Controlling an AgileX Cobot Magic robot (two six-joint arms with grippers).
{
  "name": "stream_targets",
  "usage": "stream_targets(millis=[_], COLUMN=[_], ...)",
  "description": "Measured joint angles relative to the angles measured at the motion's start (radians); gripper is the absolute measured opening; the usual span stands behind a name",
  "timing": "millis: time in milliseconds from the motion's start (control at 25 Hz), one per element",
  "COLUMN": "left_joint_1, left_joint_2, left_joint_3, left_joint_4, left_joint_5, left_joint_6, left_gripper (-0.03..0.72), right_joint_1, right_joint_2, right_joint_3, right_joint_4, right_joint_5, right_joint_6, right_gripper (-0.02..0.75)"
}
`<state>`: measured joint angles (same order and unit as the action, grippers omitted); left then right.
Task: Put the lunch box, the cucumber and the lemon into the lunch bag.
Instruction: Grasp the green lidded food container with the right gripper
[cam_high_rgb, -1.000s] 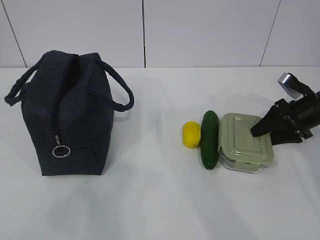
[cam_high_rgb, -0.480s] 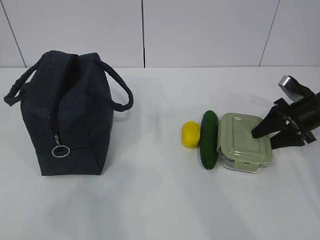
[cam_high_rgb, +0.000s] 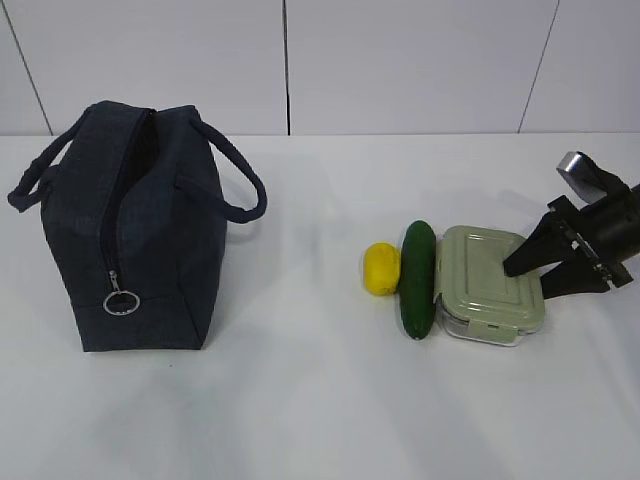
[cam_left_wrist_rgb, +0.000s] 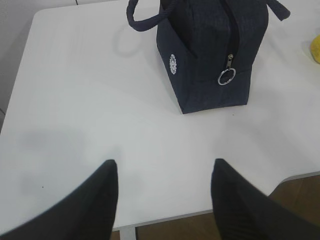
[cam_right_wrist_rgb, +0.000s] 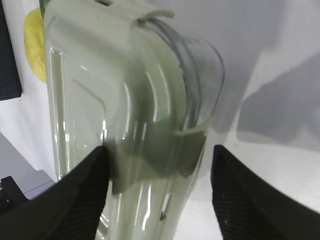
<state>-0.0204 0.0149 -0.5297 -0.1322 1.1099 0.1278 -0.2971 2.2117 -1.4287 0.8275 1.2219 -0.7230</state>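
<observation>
Black right gripper (cam_high_rgb: 528, 276), jaws spread wide, straddling the lunch box (cam_high_rgb: 490, 285) corner, nothing held.

Black right pincer (cam_high_rgb: 532, 274) with 2 tapered ribbed fingers (cam_right_wrist_rgb: 80, 200); black cylindrical wrist cap (cam_high_rgb: 577, 166).

On the white table (cam_high_rgb: 300, 400) there is one lunch bag (cam_high_rgb: 140, 230), bearing two loop handles and one metal ring pull (cam_high_rgb: 121, 302). There is one lemon (cam_high_rgb: 381, 268), one cucumber (cam_high_rgb: 419, 279) and one lunch box (cam_high_rgb: 485, 283). Two grippers are counted: the right gripper (cam_high_rgb: 525, 272) and the left gripper (cam_left_wrist_rgb: 165, 200)
</observation>
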Motion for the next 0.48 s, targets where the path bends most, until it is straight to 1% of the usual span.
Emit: stream_targets(millis=[480], left_joint_1=[0.000], left_joint_2=[0.000], left_joint_3=[0.000], left_joint_4=[0.000], left_joint_5=[0.000], left_joint_6=[0.000], left_gripper=[0.425], right_joint_1=[0.000], right_joint_2=[0.000], right_joint_3=[-0.001], right_joint_4=[0.002], right_joint_5=[0.000], right_joint_6=[-0.014], right_gripper=[0.491])
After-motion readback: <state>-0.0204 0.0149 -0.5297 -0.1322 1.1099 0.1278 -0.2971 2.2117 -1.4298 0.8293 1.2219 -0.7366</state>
